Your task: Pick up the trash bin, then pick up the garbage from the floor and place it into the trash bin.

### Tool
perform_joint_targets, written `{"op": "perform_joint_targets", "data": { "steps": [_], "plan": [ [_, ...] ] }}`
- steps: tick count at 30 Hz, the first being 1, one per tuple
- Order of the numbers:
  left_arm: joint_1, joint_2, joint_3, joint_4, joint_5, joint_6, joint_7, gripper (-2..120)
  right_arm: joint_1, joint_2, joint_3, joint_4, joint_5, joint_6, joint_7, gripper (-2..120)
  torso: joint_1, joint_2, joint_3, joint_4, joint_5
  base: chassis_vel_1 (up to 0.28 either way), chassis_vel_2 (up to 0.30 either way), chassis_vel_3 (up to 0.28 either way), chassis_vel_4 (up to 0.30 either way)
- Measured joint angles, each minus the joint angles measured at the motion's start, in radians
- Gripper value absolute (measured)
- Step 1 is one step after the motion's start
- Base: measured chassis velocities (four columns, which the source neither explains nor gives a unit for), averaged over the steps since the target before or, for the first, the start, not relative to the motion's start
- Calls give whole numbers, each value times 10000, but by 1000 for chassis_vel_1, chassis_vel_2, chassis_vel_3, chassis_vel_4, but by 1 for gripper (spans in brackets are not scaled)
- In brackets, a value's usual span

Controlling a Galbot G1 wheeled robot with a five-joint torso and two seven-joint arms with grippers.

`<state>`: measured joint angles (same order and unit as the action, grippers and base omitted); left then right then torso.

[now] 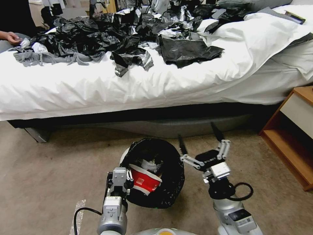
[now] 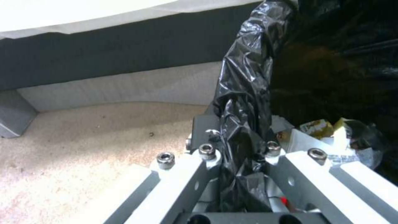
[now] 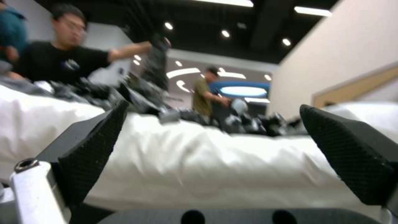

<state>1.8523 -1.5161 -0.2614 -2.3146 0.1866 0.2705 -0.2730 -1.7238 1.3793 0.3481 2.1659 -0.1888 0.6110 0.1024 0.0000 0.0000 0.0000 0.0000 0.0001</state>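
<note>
At the foot of the bed, low before me, the trash bin (image 1: 153, 173) hangs off the floor (image 1: 49, 182) in my left gripper (image 1: 125, 178). My left wrist view confirms the hold: the two fingers (image 2: 199, 174) are clamped on the black liner (image 2: 244, 102) and the rim beneath it, one outside the wall, one inside. Contents noted: a red paper cup (image 1: 145, 179), a yellow-brown wrapper (image 2: 317, 127) and white packets. No loose garbage is visible on the carpet around the bin.

My right gripper (image 1: 199, 145) stands just beside the bin's rim on its right, pointing towards the bed (image 1: 130, 88), fingers (image 3: 89, 146) spread wide and holding nothing.

Assessment: the pick-up of the bin appears complete; collection is the step in hand. To do it well I should keep the bin level and its mouth facing up, since the grip is on one side only and the liner is slippery. A tilt could spill the cup.
</note>
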Motion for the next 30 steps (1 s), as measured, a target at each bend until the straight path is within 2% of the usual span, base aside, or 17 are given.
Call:
{"op": "perform_joint_targets", "data": {
  "steps": [12, 30],
  "plan": [
    [-2, 37, 7, -111, -115, 44, -15, 2, -339, 87, 531, -699, 343, 273, 158, 100, 0, 0, 0, 1, 0, 0, 0, 0, 0],
    [53, -14, -63, -295, -157, 92, -35, 2, -62, 49, 470, -1099, 303, 230, -61, 100, 0, 0, 0, 0, -1, 31, 32, 26, 28]
  ]
}}
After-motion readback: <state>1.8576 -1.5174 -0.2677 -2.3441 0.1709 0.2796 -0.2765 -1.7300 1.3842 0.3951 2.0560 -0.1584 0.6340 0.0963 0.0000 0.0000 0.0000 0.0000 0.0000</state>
